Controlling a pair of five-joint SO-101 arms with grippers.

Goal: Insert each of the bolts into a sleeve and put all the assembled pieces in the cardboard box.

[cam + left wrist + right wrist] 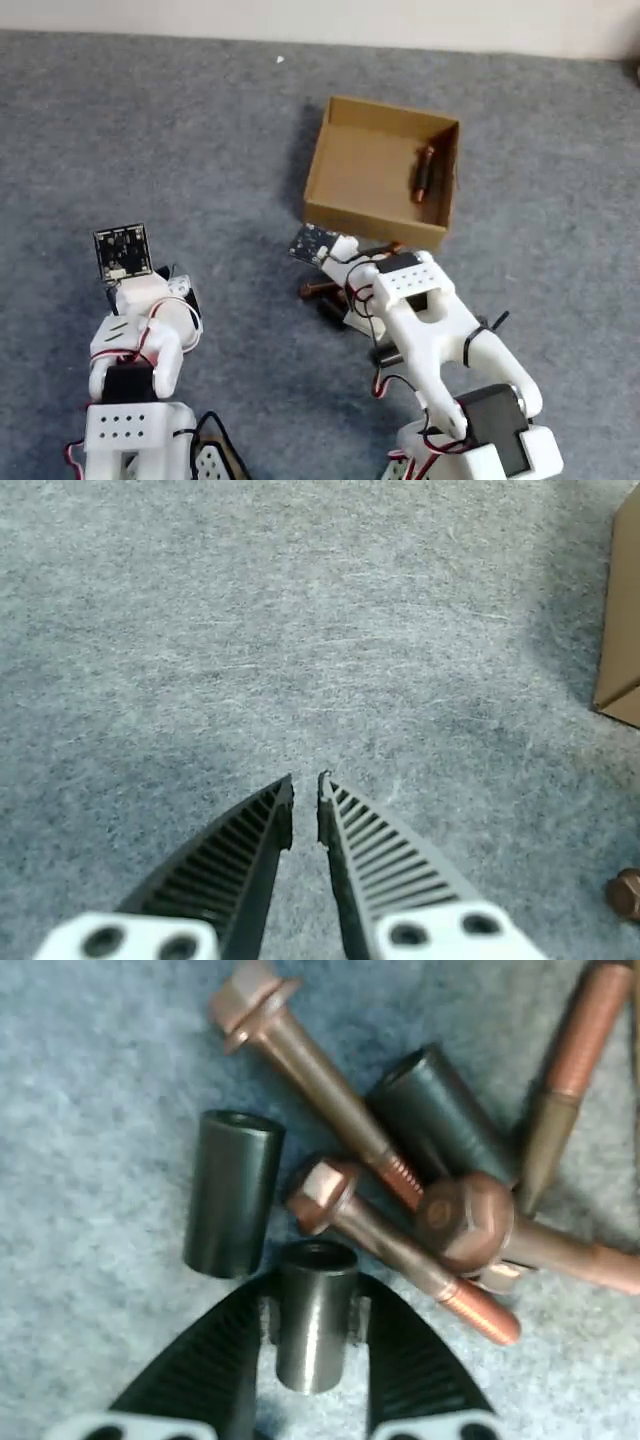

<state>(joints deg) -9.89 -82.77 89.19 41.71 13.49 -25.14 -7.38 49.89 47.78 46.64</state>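
**A:** The right gripper (316, 1302) has its fingers pressed against both sides of a dark sleeve (317, 1332). It's in the pile just on the near side of the cardboard box (365, 170).

**B:** And the left gripper (305, 802)?

**A:** All but closed, with only a slit between the tips and nothing in it. It hangs over bare carpet (300, 630), well to the left of the pile.

**B:** So what's done?

**A:** One assembled piece (424, 172) lies inside the box, along its right wall. I see nothing else in there.

**B:** And what's left?

**A:** Most of it, I'd say. Four bolts lie loose on the carpet: a long bolt (310, 1065), a shorter bolt (400, 1250) beside the held sleeve, a head-on bolt (465, 1222) and a far bolt (575, 1070). A second sleeve (232, 1192) and a third sleeve (440, 1115) lie among them. None of these bolts is in a sleeve.

**B:** So the step in hand?

**A:** Probably picking up a sleeve for the next pairing. No bolt is held yet.
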